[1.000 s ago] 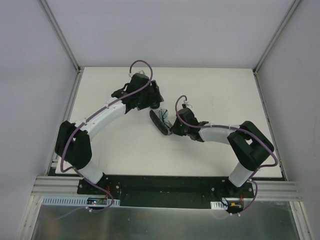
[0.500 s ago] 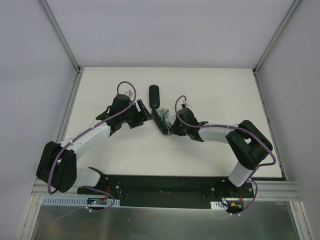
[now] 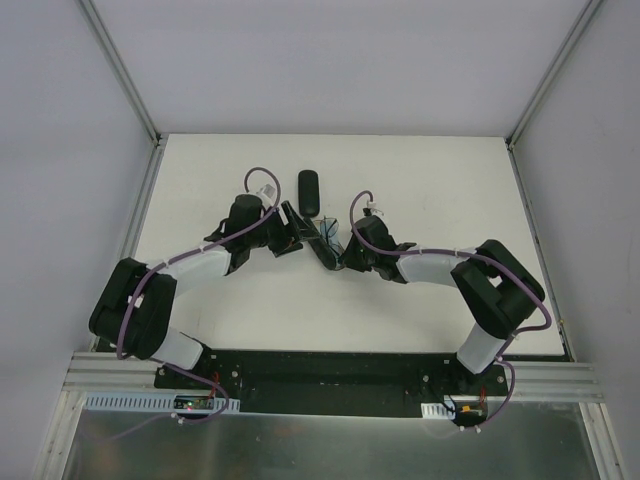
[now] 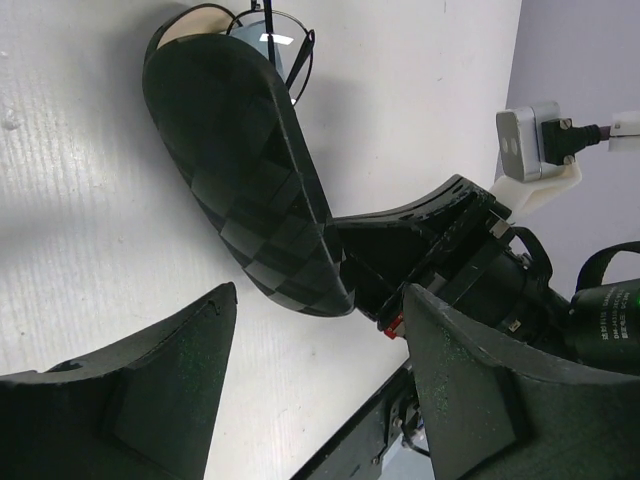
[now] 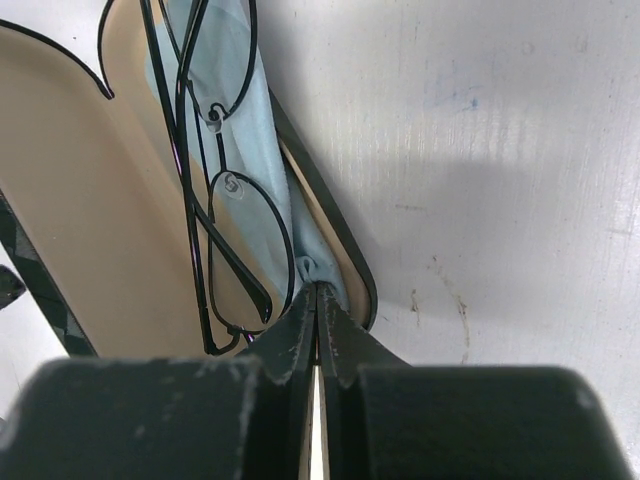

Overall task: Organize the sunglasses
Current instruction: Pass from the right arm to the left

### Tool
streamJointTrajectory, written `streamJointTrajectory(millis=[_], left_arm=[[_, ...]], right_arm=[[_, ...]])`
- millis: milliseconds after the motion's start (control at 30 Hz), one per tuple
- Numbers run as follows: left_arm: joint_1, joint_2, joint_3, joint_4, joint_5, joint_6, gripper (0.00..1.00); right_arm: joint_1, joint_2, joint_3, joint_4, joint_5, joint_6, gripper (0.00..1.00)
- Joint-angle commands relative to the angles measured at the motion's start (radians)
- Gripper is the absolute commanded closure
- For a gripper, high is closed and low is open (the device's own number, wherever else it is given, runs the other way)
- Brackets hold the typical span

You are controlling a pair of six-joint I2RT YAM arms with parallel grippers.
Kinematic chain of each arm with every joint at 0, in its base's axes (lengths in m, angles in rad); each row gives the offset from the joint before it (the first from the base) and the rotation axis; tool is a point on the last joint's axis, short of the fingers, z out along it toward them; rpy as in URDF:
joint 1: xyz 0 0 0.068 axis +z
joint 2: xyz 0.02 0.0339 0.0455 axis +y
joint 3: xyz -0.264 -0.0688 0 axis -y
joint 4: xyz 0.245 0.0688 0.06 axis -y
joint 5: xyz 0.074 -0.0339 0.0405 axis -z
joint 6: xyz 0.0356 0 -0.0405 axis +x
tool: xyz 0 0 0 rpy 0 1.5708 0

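The wire-framed sunglasses [image 5: 215,180] lie folded in an open black case [image 5: 90,200] with a beige lining, on top of a light-blue cloth [image 5: 255,130]. My right gripper [image 5: 318,292] is shut on the near end of that cloth at the case's rim. In the top view it [image 3: 342,258] sits at the case's [image 3: 322,248] near end. My left gripper [image 3: 290,222] is open and empty just left of the case. Its wrist view shows the checkered lid [image 4: 240,180] ahead of its jaws [image 4: 318,300]. The orange sunglasses are out of view.
A second black case [image 3: 309,190], closed, lies on the white table [image 3: 430,180] behind the open one. Raised rails border the table's left and right sides.
My left gripper has drawn back from the closed case, leaving it on the table, and moved near to the open case's lid. My right gripper has hardly moved.
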Motion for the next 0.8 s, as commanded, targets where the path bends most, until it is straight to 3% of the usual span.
streamJointTrajectory(millis=[0, 167, 433, 767], left_arm=[[0.009, 0.023, -0.029, 0.123, 0.014, -0.05, 0.34], [0.009, 0.068, -0.056, 0.189, 0.008, -0.099, 0.32], [0.009, 0.117, -0.098, 0.299, -0.018, -0.148, 0.18], [0.009, 0.235, -0.133, 0.537, 0.017, -0.223, 0.25]], right_arm=[[-0.002, 0.012, -0.005, 0.015, -0.007, 0.011, 0.99], [-0.003, 0.015, -0.002, 0.016, -0.008, 0.011, 0.99], [-0.006, 0.02, 0.001, 0.015, -0.011, 0.011, 0.99], [-0.006, 0.027, 0.004, 0.018, -0.014, 0.013, 0.99]])
